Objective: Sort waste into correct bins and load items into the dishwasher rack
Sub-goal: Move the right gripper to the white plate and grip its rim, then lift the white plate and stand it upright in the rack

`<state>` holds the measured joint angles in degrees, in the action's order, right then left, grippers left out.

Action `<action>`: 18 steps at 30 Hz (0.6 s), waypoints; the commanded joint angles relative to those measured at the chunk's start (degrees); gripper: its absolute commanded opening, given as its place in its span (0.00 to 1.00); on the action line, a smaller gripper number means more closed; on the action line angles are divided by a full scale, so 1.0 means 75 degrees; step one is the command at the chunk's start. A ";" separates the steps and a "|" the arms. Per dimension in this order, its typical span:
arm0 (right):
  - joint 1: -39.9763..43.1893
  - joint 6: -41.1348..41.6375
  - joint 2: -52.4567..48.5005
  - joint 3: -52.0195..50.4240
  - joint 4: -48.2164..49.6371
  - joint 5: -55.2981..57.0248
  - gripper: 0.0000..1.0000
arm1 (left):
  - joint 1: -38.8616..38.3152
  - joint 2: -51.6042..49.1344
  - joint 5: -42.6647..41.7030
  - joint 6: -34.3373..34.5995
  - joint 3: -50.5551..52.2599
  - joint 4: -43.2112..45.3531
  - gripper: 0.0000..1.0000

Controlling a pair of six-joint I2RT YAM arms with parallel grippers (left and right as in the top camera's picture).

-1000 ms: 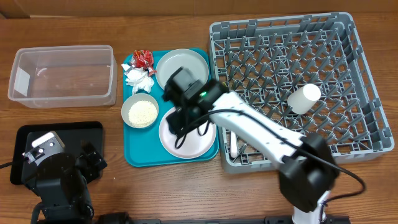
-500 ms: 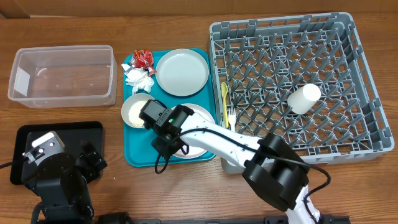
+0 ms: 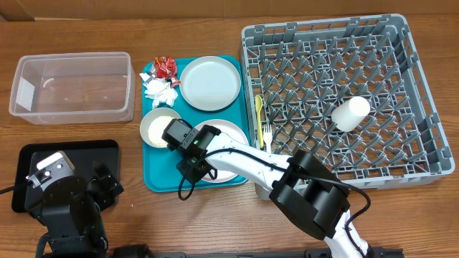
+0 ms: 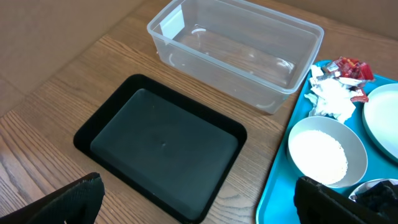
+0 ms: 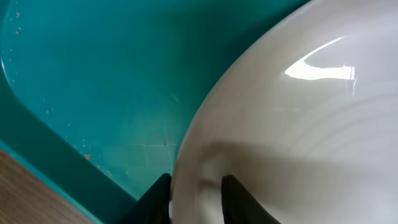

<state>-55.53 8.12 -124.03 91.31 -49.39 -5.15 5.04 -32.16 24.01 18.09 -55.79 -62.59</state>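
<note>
We start at the right gripper — its dark fingers stand only narrowly apart, one on either side of the rim of the white plate, and they are still closing, so the rim is not yet pinched. From overhead that gripper sits low over the teal tray, at the left edge of the plate, which lies flat on the tray's near right part with the arm crossing above it.

Just beside the wrist, on the tray's left side, stands the cream bowl with a heap of white grains inside. On the tray's far right part we see the pale grey plate. In the tray's far left corner lie the crumpled tissue and, touching it on the far side, the red-and-silver wrappers.

Against the tray's right edge stands the rack. The yellow spoon and white fork lie in the rack's side nearest the tray, and the cup lies on its side, well to the right of the tray.

Left of the tray, the clear tub sits level with its far half and the black tray level with its near half — both apart from it. The left gripper hangs high above the black tray, jaws spread wide with nothing in them.
</note>
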 commanded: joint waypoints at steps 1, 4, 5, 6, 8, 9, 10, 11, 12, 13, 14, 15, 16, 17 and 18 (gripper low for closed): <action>0.0003 0.0131 -0.0029 -0.0125 -0.0009 0.0082 0.14 | 0.0085 -0.0026 -0.0009 0.0105 -0.0140 0.0020 1.00; 0.0003 0.0122 -0.0009 0.0163 -0.0408 0.0087 0.04 | 0.0085 -0.0026 -0.0009 0.0105 -0.0140 0.0020 1.00; 0.0003 0.0119 -0.0009 0.0283 -0.0577 0.0096 0.04 | 0.0085 -0.0026 -0.0009 0.0105 -0.0140 0.0020 1.00; -0.0006 0.0119 0.0009 0.0428 -0.0787 0.0117 0.04 | 0.0085 -0.0026 -0.0009 0.0105 -0.0140 0.0023 1.00; -0.0035 0.0122 0.0038 0.0714 -0.1186 0.0172 0.04 | 0.0085 -0.0026 -0.0009 0.0105 -0.0140 0.0020 1.00; -0.0064 0.0122 0.0061 0.0851 -0.1343 0.0169 0.04 | 0.0085 -0.0026 -0.0009 0.0105 -0.0140 0.0023 1.00; -0.0096 0.0122 0.0070 0.0927 -0.1416 0.0166 0.04 | 0.0085 -0.0026 -0.0009 0.0105 -0.0140 0.0020 1.00; -0.0146 0.0122 0.0105 0.1029 -0.1510 0.0166 0.04 | 0.0085 -0.0026 -0.0009 0.0105 -0.0140 0.0020 1.00; -0.0195 0.0122 0.0154 0.1122 -0.1597 0.0172 0.04 | 0.0085 -0.0026 -0.0009 0.0105 -0.0140 0.0020 1.00; -0.0230 0.0119 0.0187 0.1174 -0.1647 0.0175 0.04 | 0.0085 -0.0026 -0.0009 0.0105 -0.0140 0.0020 1.00; -0.0268 0.0122 0.0236 0.1256 -0.1725 0.0224 0.04 | 0.0085 -0.0026 -0.0009 0.0105 -0.0140 0.0020 1.00; -0.0312 0.0128 0.0300 0.1367 -0.1845 0.0367 0.04 | 0.0085 -0.0026 -0.0009 0.0105 -0.0140 0.0023 1.00; -0.0347 0.0125 0.0388 0.1501 -0.2025 0.0565 0.04 | 0.0085 -0.0026 -0.0009 0.0105 -0.0140 0.0020 1.00; -0.0353 0.0125 0.0440 0.1577 -0.2113 0.0632 0.04 | 0.0085 -0.0026 -0.0009 0.0105 -0.0140 0.0020 1.00; -0.0353 0.0125 0.0530 0.1682 -0.2226 0.0659 0.04 | 0.0085 -0.0026 -0.0009 0.0105 -0.0140 0.0020 1.00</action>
<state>-57.56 8.36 -123.59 100.86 -64.58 -1.89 5.04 -32.16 24.01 18.09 -55.79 -62.59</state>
